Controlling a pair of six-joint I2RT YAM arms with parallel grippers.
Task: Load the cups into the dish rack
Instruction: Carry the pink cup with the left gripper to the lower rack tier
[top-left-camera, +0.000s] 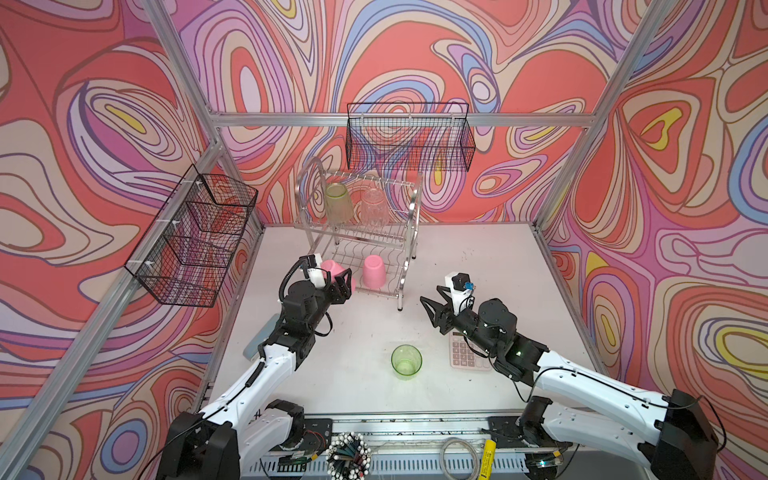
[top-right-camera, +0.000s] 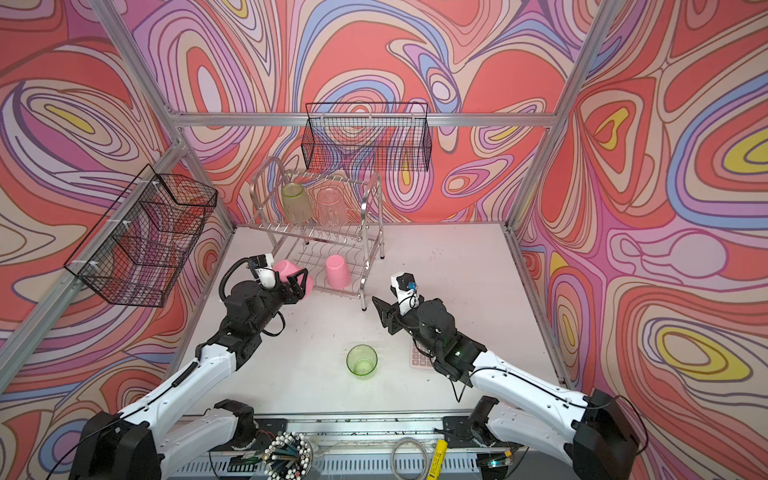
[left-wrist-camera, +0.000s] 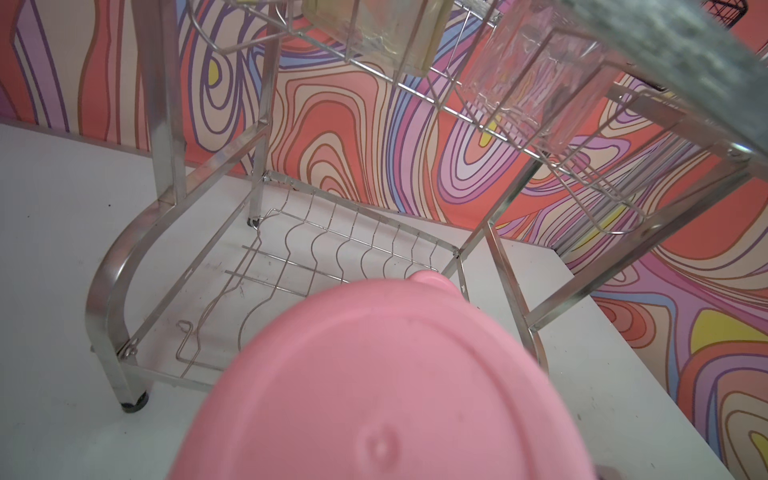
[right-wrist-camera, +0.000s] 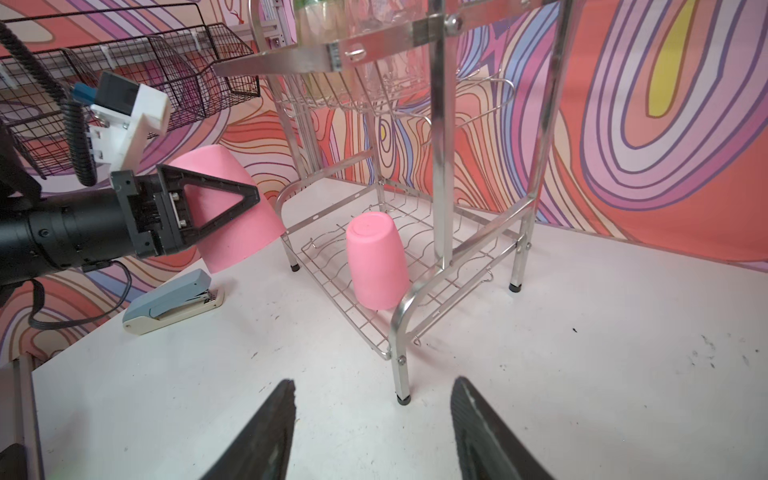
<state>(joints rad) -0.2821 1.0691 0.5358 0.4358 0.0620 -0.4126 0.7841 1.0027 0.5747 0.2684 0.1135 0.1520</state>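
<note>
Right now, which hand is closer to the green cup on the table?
Right. The right hand hovers just beyond the green cup; the left hand holds a pink cup by the rack.

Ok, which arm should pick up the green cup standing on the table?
Right. The right gripper is open, empty and close to the green cup. The left gripper is shut on a pink cup beside the rack's lower shelf.
</note>
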